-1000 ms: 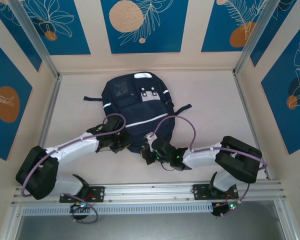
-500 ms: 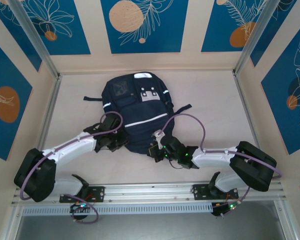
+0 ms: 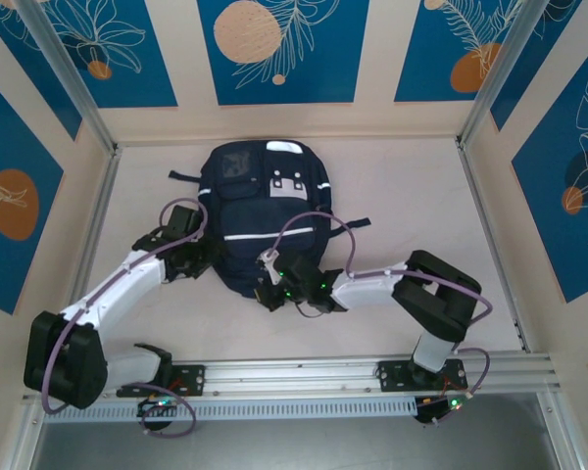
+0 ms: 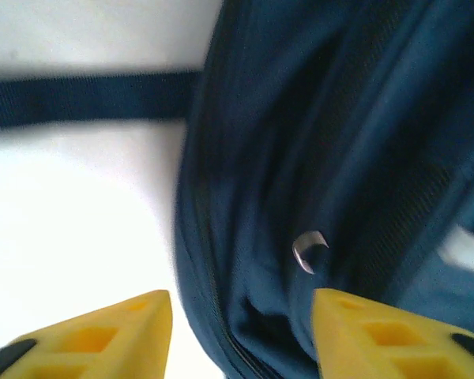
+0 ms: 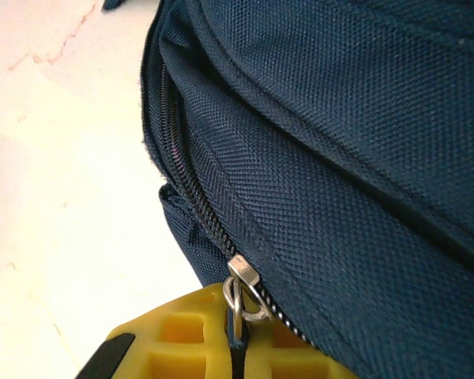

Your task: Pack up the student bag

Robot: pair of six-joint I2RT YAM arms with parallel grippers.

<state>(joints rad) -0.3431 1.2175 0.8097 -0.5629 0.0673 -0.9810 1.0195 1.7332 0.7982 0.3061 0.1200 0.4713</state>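
Pale, faintly veined table (image 3: 412,196), navy student bag (image 3: 260,211) flat upon it, dark straps (image 3: 181,176) splayed sideways.

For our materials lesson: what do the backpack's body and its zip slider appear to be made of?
Student bag: seemingly woven synthetic cloth, matt navy, with a coarse criss-cross weave showing. Zip slider: probably metal, shiny silver, with bright glints on its edges.

We find bare worktop (image 3: 412,196) right of the bag (image 3: 260,211) and a narrower strip to its left, where a strap (image 3: 181,176) juts in. Around the bag's near end the left tool (image 3: 202,261), jaws apart, and the right tool (image 3: 269,293), clamped on the zip pull (image 5: 238,294), block passage.
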